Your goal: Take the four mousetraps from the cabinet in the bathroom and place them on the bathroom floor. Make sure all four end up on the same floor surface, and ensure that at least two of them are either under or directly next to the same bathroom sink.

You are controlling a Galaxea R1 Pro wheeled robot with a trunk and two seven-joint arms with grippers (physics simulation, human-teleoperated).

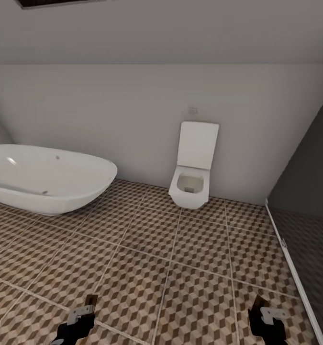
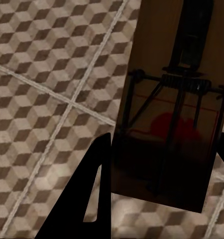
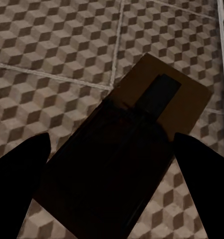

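Note:
My left gripper (image 1: 80,314) is shut on a mousetrap (image 1: 90,301), a brown wooden board. In the left wrist view this mousetrap (image 2: 171,134) shows dark wire parts and a red spot beside one black finger (image 2: 94,194). At the lower right, my right gripper (image 1: 269,317) is shut on a second mousetrap (image 1: 259,303). This board (image 3: 142,134) lies between two dark fingers (image 3: 17,172). Both hang low over the bathroom floor (image 1: 171,249) with its cube-pattern tiles. The cabinet and the sink are out of view.
A white oval bathtub (image 1: 41,177) stands at the left. A white square toilet (image 1: 192,175) hangs on the far wall. At the right, a pale threshold strip (image 1: 288,261) borders the darker shower tiles (image 1: 309,244) and a dark wall.

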